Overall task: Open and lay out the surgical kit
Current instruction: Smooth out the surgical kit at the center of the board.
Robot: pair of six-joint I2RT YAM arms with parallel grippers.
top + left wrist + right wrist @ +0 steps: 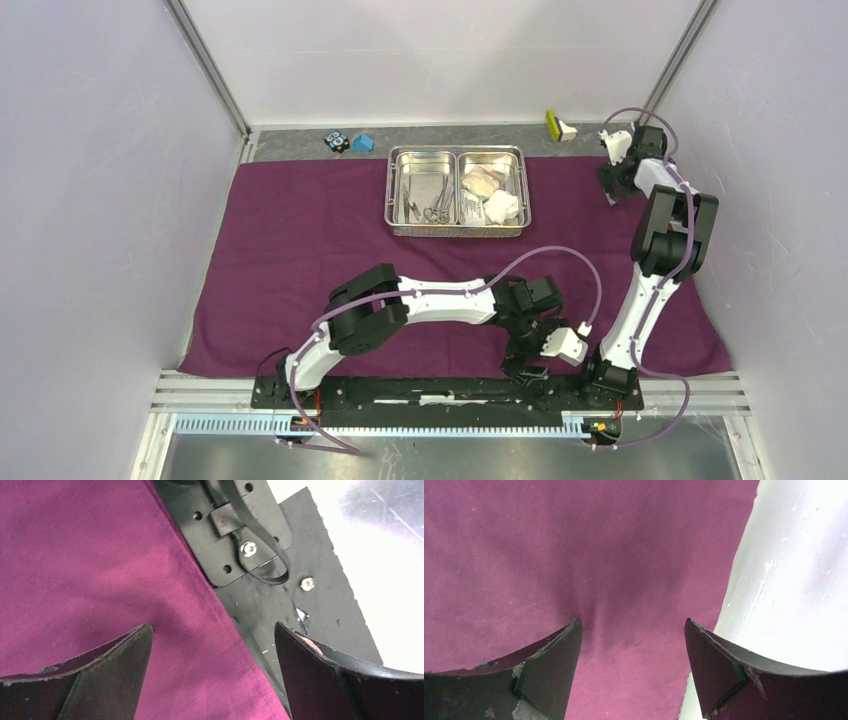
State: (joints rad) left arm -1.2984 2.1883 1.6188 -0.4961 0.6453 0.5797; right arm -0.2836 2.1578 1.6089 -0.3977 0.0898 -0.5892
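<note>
At the near and far-right hems of the purple cloth wrap: two claws gaping wide, gripping nothing.

Holds the left claw low over the near hem beside the black base plate, fully spread and empty, likely to pinch or smooth that edge. Poises the right claw equally wide and empty where cloth meets pale worktop, probably for the same flattening. Shows the steel tray at far centre on the spread wrap, with forceps in its left compartment and gauze wads in its right: apparently unwrapped, contents not yet laid out.
</note>
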